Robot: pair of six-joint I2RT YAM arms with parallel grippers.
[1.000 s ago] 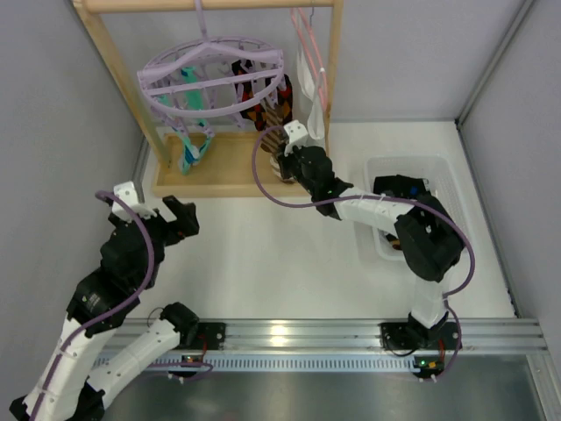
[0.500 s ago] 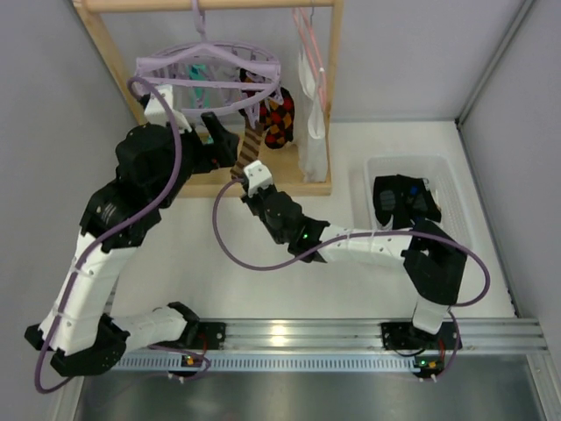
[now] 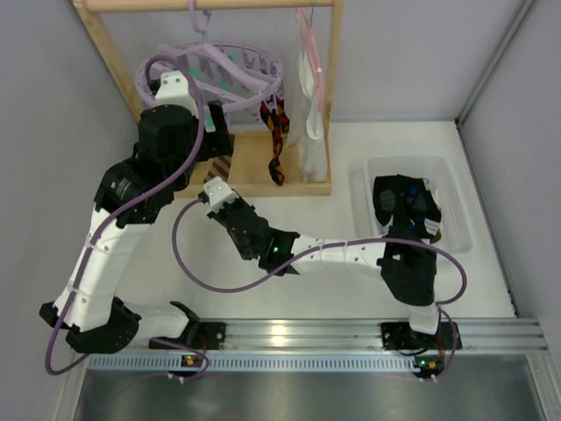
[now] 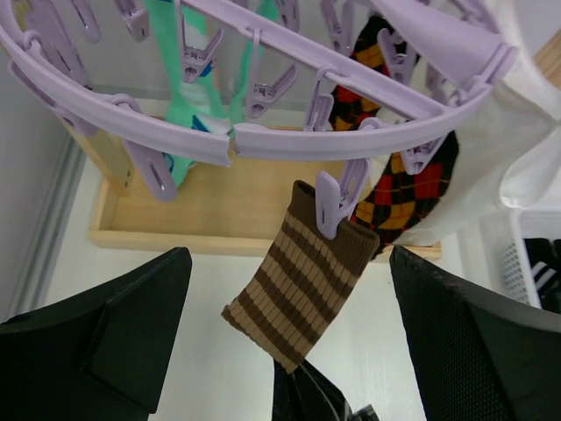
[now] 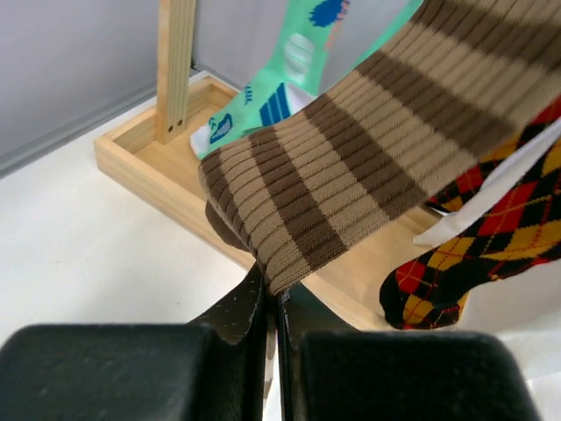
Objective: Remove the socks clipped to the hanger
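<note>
Your right gripper point(image 5: 270, 303) is pinched tight on the lower end of the brown-striped sock point(image 4: 298, 294). The sock's cuff hangs from a clip point(image 4: 331, 197) on the lavender hanger point(image 4: 289, 140). Your left gripper point(image 4: 287, 256) sits just below the ring, fingers spread wide, holding nothing. The teal sock point(image 4: 188, 96) and the diamond sock point(image 4: 408, 189) hang from the hanger behind.

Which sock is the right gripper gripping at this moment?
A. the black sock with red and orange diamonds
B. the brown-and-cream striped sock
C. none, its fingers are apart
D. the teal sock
B: in the right wrist view the right gripper is shut on the lower end of the brown-and-cream striped sock, whose cuff hangs from a clip on the hanger.
</note>
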